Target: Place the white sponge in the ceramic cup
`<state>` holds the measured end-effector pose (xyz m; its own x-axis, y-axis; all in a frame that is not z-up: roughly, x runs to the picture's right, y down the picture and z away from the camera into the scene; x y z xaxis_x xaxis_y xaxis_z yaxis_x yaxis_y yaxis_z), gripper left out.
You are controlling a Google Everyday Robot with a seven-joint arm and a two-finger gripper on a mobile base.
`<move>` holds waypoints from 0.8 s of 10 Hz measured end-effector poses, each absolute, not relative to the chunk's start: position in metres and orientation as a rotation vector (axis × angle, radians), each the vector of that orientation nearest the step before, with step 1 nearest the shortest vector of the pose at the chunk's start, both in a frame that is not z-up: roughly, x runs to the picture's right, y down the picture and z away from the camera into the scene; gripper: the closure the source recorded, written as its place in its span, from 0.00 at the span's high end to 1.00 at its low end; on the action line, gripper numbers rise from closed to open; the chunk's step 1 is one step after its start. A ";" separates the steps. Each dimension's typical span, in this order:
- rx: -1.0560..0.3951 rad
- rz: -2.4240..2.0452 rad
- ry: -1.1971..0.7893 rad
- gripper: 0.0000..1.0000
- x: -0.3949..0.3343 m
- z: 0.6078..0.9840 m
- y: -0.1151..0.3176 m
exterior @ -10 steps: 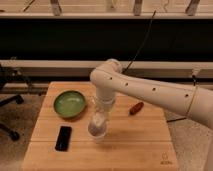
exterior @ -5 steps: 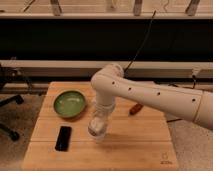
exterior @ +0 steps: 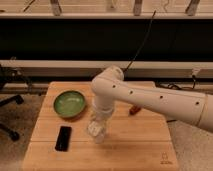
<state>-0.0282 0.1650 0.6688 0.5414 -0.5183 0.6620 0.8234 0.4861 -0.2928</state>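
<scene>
Gripper over the ceramic cup at mid-table.

Nearest the front edge, toward the left, a black phone lies flat on the wooden table. Just right of it, near the table's middle, stands the ceramic cup, and the gripper hangs directly over its rim, reaching down from the white arm; whether its fingers are apart or together I cannot tell, and the white sponge cannot be made out. Farther back, toward the left edge, sits the green bowl, apart from the cup. A small reddish object lies right of centre, partly behind the arm.
</scene>
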 end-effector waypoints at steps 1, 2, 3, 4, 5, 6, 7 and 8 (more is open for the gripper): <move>-0.643 -0.869 -0.547 0.00 -0.030 0.669 0.168; -0.644 -0.871 -0.551 0.00 -0.031 0.670 0.169; -0.645 -0.873 -0.555 0.00 -0.032 0.670 0.171; -0.645 -0.876 -0.560 0.00 -0.032 0.671 0.172; -0.646 -0.880 -0.582 0.02 -0.033 0.672 0.173; -0.641 -0.877 -0.589 0.09 -0.032 0.672 0.170; -0.629 -0.875 -0.588 0.19 -0.029 0.670 0.161; -0.630 -0.874 -0.583 0.29 -0.024 0.664 0.154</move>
<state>-0.0241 0.1540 0.6643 0.5134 -0.5097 0.6904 0.8332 0.4886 -0.2589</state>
